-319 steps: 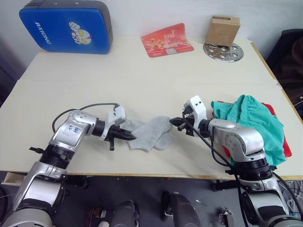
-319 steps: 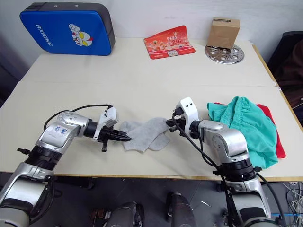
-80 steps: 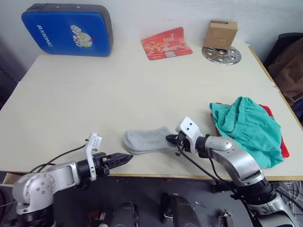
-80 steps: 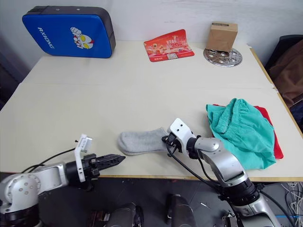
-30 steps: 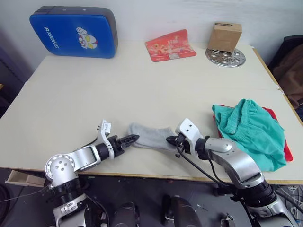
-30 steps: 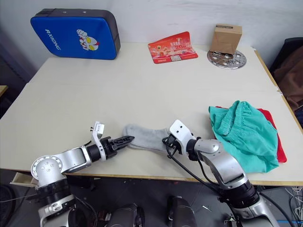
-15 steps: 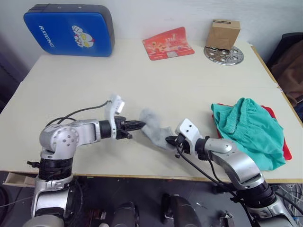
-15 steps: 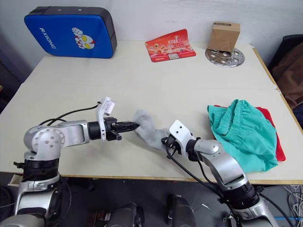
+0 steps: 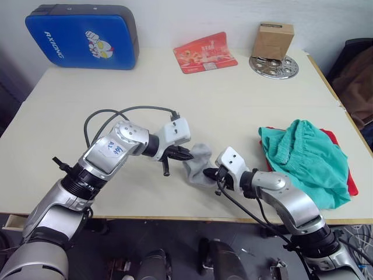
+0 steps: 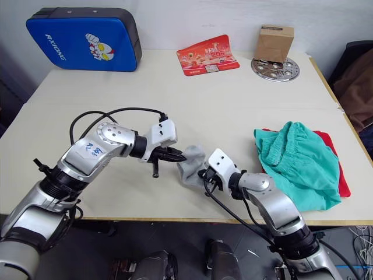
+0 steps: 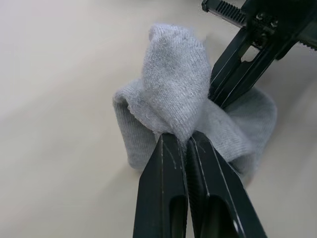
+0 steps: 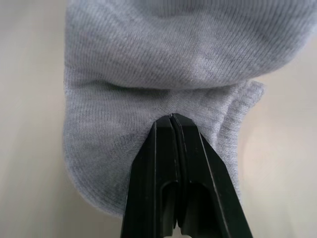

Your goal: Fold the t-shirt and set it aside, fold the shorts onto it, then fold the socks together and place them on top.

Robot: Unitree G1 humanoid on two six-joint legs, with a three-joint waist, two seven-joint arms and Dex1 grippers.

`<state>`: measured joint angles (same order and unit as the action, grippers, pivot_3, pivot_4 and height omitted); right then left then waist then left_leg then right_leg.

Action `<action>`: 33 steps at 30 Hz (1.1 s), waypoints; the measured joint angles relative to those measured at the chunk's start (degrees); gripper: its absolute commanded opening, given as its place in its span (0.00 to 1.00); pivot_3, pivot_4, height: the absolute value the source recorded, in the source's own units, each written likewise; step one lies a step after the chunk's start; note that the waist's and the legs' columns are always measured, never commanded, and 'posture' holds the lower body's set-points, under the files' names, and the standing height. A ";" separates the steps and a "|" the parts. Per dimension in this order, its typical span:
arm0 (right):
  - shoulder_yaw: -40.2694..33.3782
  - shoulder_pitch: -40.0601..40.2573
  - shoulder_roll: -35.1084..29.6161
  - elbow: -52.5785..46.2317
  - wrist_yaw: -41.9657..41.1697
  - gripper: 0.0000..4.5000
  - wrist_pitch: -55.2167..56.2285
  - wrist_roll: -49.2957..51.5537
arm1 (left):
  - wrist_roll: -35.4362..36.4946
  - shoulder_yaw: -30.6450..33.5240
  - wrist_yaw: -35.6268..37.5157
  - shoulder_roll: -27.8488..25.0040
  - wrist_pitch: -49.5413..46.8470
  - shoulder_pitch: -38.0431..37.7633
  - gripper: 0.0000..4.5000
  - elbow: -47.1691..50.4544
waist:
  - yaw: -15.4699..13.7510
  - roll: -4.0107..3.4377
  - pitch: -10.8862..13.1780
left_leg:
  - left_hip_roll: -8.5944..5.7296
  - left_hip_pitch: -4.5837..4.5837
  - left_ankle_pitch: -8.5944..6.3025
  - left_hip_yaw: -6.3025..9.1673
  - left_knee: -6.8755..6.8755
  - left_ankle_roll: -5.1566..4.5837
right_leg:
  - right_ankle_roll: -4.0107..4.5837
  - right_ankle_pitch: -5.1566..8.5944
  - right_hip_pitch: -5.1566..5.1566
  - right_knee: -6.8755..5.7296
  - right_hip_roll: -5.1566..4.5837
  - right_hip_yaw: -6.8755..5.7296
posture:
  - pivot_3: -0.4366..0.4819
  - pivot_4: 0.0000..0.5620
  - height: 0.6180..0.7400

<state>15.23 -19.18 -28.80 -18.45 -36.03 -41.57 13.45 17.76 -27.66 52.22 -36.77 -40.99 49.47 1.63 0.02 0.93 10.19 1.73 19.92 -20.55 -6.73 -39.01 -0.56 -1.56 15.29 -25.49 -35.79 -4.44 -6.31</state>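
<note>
The light grey socks (image 9: 198,167) are bunched into a folded heap near the table's front edge. My left gripper (image 9: 185,156) is shut on their raised end (image 11: 173,94). From the right, my right gripper (image 9: 208,173) is shut on the opposite end of the socks (image 12: 163,64), close to the left one. The teal-green shorts (image 9: 303,157) lie crumpled at the right of the table. They cover the red t-shirt (image 9: 350,182), which shows just a strip along its right side.
At the back of the cream table (image 9: 116,99) stand a blue padded case (image 9: 81,35), a red printed card (image 9: 205,51) and a cardboard box (image 9: 272,39) on a metal disc (image 9: 274,65). A dark bag (image 9: 356,70) sits past the right edge.
My left gripper has lifted its end of the socks and carried it right, toward the right gripper. The socks, flat a second ago, are now folded over. The right gripper has shifted a little and come down.
</note>
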 measured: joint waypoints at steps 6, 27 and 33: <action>-0.03 0.28 0.04 -0.40 0.58 0.00 -0.09 -0.01 | -0.18 0.85 1.94 2.96 -0.99 -0.16 0.01 -1.87 | 0.00 0.01 0.00 | -0.01 0.13 0.04 0.10 -0.05 -0.09 | -0.03 -0.02 -0.03 0.01 -0.02 -0.08 | 0.48 0.27 1.00; 0.02 -0.10 0.08 0.08 0.59 0.00 -0.11 -0.40 | 9.84 38.52 -16.20 11.77 -35.39 -18.42 0.11 2.67 | -0.15 0.06 0.00 | -0.04 0.21 0.07 0.30 -0.15 -0.15 | -0.09 -0.05 -0.01 -0.03 -0.12 -0.21 | 0.48 0.27 1.00; 0.44 -0.70 0.09 0.67 -0.13 0.00 0.20 -0.46 | 12.88 51.90 -24.57 20.98 -48.34 -18.72 0.50 8.29 | 0.02 0.08 -0.01 | -0.05 0.18 0.06 0.31 -0.12 -0.07 | -0.11 -0.07 0.00 -0.06 -0.10 -0.22 | 0.48 0.27 1.00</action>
<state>15.67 -19.89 -28.71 -17.78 -36.15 -41.37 12.99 30.65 24.25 27.66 -15.79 -89.33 30.75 9.93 0.04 1.02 10.18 1.68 20.10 -20.49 -6.42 -39.13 -0.62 -1.68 15.22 -25.50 -35.85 -4.54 -6.53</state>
